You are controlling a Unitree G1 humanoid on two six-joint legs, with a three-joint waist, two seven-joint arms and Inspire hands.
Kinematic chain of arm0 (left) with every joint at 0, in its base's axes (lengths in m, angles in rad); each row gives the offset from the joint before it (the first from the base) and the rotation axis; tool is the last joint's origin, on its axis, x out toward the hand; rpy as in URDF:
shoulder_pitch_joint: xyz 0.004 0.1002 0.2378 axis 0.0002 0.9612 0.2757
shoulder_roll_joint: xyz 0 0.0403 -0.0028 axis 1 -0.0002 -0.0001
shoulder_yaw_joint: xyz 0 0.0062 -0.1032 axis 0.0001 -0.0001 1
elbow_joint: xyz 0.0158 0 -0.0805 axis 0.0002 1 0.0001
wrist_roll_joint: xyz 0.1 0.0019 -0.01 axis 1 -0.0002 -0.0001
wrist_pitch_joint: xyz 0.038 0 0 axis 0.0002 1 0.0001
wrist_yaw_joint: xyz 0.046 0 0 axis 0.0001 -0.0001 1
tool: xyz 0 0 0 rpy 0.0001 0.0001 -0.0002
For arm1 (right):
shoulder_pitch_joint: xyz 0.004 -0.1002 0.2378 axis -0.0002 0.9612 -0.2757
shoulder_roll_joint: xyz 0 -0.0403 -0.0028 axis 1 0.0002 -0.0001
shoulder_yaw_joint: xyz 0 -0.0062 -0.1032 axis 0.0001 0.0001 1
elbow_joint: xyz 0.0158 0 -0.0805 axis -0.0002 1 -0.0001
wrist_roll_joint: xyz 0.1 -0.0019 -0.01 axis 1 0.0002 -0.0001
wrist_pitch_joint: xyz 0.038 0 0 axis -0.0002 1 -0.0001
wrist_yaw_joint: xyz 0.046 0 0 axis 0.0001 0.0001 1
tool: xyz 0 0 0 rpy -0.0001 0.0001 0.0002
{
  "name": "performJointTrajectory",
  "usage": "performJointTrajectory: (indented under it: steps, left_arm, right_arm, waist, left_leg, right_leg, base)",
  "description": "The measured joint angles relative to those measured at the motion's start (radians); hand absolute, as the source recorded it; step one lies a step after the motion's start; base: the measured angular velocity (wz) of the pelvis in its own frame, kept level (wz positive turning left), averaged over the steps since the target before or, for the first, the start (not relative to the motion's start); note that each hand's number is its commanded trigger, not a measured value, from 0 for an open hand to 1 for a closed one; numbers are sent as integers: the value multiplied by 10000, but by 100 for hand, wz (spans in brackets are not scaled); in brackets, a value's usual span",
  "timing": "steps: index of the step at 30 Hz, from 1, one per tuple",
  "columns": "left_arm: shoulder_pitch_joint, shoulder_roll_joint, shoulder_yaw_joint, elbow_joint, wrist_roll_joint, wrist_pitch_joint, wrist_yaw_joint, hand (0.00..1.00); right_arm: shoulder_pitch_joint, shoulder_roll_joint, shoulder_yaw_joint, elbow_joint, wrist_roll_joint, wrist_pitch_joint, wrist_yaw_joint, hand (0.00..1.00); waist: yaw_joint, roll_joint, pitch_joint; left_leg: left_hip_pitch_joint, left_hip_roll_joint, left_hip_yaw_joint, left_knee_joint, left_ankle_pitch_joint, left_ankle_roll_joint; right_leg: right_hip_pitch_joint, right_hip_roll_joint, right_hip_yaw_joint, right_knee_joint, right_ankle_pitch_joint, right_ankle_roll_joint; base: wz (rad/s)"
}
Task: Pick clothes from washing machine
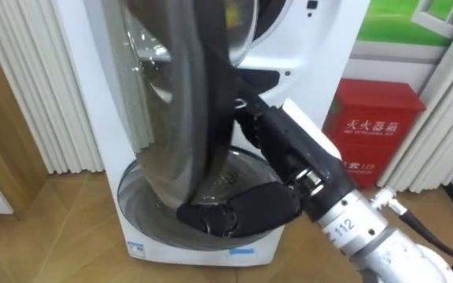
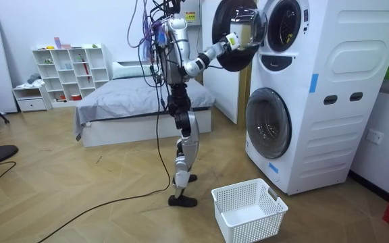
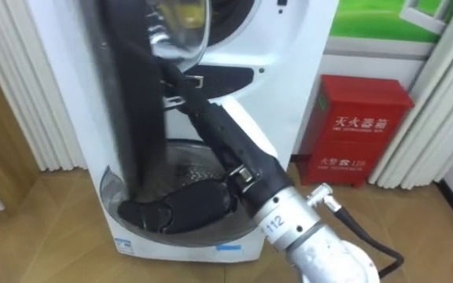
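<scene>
The upper washing machine [image 2: 296, 27] has its round door [image 1: 175, 102] swung open, edge-on right before me, with the glass bowl [image 3: 181, 31] bulging from it. My right hand [image 1: 248, 112] reaches up from the lower right and lies against the door's dark rim [image 3: 132, 94], partly hidden behind it. In the room view the same hand [image 2: 234, 40] is raised to the open door [image 2: 238, 34]. Something yellowish [image 3: 189, 11] shows at the drum's mouth; I cannot tell what it is.
Below is the lower machine's round door [image 2: 267, 123], shut, with a dark finger of my right hand in front of it. A white laundry basket [image 2: 248, 210] stands on the wooden floor beside my feet. A red cabinet [image 1: 372, 126] and white curtains [image 1: 22, 94] flank the machines. A bed [image 2: 134, 101] lies behind.
</scene>
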Motion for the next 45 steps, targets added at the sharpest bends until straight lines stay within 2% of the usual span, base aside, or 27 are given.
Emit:
performJointTrajectory:
  steps: [2, 4, 6, 9, 12, 16, 27, 29, 31, 39, 45]
  left_arm:
    - [-1, 0, -1, -13, -4, -5, -2, 0]
    - [13, 1, -1, -14, -10, -7, -20, 0]
    - [22, 0, -1, -21, -22, -16, -49, 0]
    - [44, -30, 4, -21, -34, -20, -258, 0]
    - [43, -66, 29, -2, -364, -24, -292, 0]
    - [-83, -87, 55, -9, -516, -24, -292, 0]
    - [-409, -127, 45, -186, -702, -32, -274, 0]
    - [-399, -127, 45, -165, -703, -32, -270, 0]
    - [-359, -126, 45, -165, -703, -31, -270, 0]
    - [-216, -127, 87, -167, -688, -20, -286, 0]
    - [-221, -159, 137, -174, -608, 101, -314, 0]
  right_arm:
    - [-68, 51, 308, 0, 75, -75, 5, 0]
    - [-502, 100, 841, 99, 69, -71, 37, 0]
    - [-1071, 106, 1278, 218, 65, -72, 317, 0]
    - [-1878, 232, 1838, 493, 76, -72, 803, 0]
    - [-2098, 268, 1972, 538, 198, -74, 1144, 0]
    - [-2097, 221, 2001, 576, 339, -74, 1338, 0]
    - [-2104, 54, 2230, 675, 651, -73, 1496, 0]
    - [-2109, 53, 2230, 675, 650, -73, 1537, 0]
    - [-2121, 51, 2217, 675, 645, -73, 1540, 0]
    - [-2102, 37, 2198, 672, -134, -73, 1823, 0]
    - [-1970, -119, 2103, 693, -978, -72, 1960, 0]
  waist:
    - [155, -10, -7]
    - [478, 20, 13]
    - [649, 19, 15]
    - [1175, -13, 0]
    - [1222, 40, 43]
    - [1213, 122, 101]
    - [1304, 36, 99]
    - [1338, 17, 134]
    - [1353, 50, 176]
    - [1331, 109, 218]
    - [1295, 214, 191]
  left_leg:
    - [-96, 48, 12, 8, 45, -57]
    - [-197, 59, 22, 3, 117, -100]
    - [-287, 50, 21, 4, 120, -105]
    - [-299, 0, -2, -6, 112, -100]
    - [-295, -129, -51, 25, 62, -16]
    - [-313, -241, -80, 19, 25, 42]
    - [-254, -406, -98, -231, -6, 95]
    - [-216, -405, -96, -249, -9, 98]
    - [-204, -396, -94, -247, -33, 134]
    - [-310, -468, 17, -180, -136, 283]
    - [-263, -532, 111, -120, -244, 446]
  right_leg:
    - [-30, 41, -179, -1, -1, -110]
    - [-46, 64, -372, -2, -38, -203]
    - [-47, 71, -553, -17, -66, -243]
    - [72, 38, -739, -41, -76, -227]
    - [265, -47, -916, -129, -141, -110]
    - [328, -140, -931, -138, -191, -5]
    - [320, -293, -969, -136, -258, 126]
    - [332, -303, -968, -97, -260, 136]
    - [316, -308, -929, -14, -283, 180]
    - [145, -394, -490, 223, -451, 557]
    - [129, -537, -346, 245, -443, 658]
  base:
    - [32]
    - [32]
    - [39]
    - [26]
    - [26]
    - [3]
    - [2]
    - [2]
    - [3]
    - [-1]
    - [-1]
